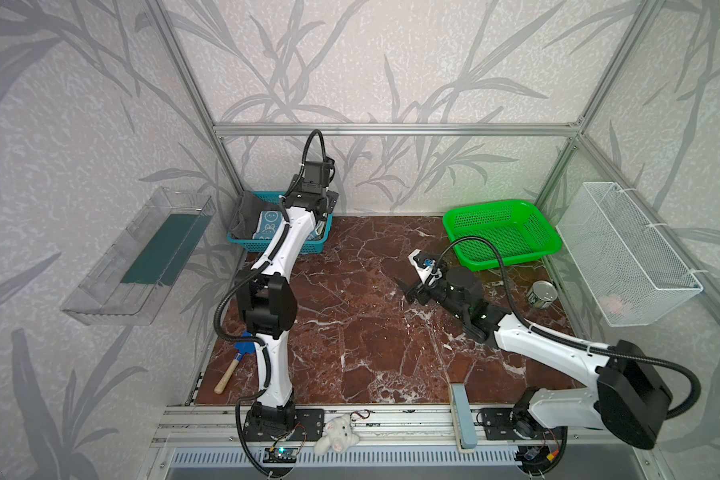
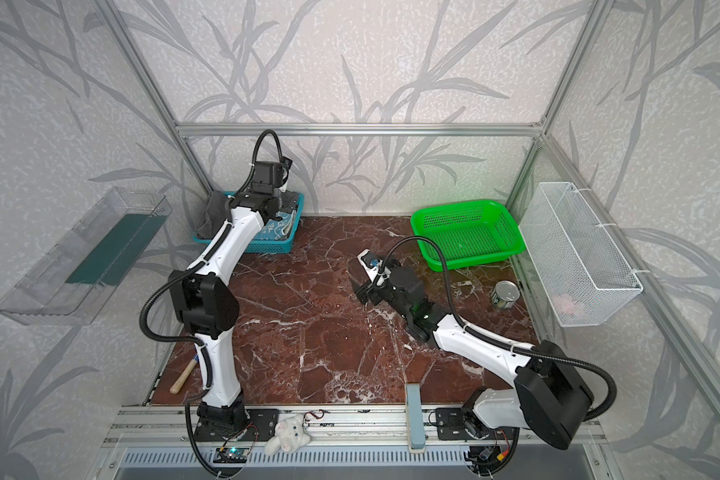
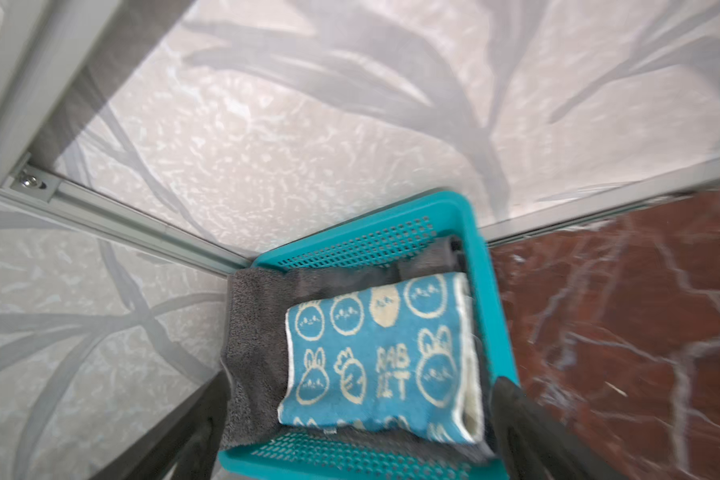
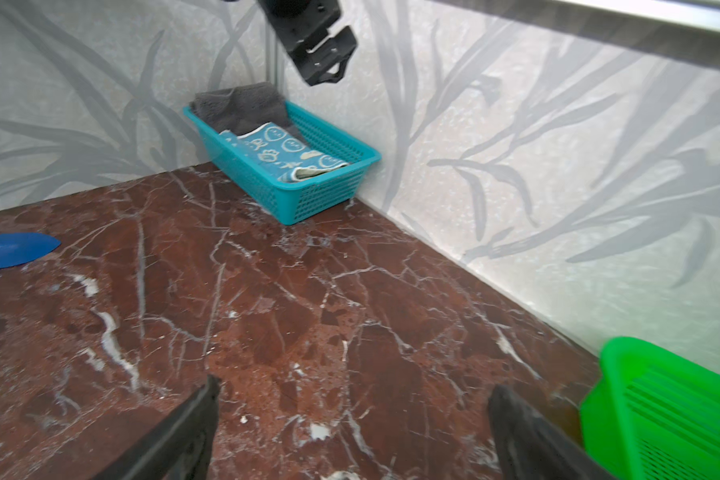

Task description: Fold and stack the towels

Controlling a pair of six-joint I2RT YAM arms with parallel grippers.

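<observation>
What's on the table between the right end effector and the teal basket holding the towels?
Nothing: only bare marble tabletop lies between the right end effector and the teal basket, plain in the right wrist view.

Red-brown marble tabletop (image 1: 371,332) with teal basket (image 1: 246,245), green basket (image 1: 504,228), tin can (image 1: 542,294), perhaps a wooden-handled blue scoop (image 1: 227,376).

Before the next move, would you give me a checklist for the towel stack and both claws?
1. Left claw open, holding nothing, above the teal basket: ok.
2. Bunny towel folded, lying on the grey towel: ok.
3. Grey towel fully inside the basket: not ok, one end spills over the rim.
4. A third towel in the stack: cannot tell, none in view.
5. Right claw open and empty over the table: ok.
</observation>
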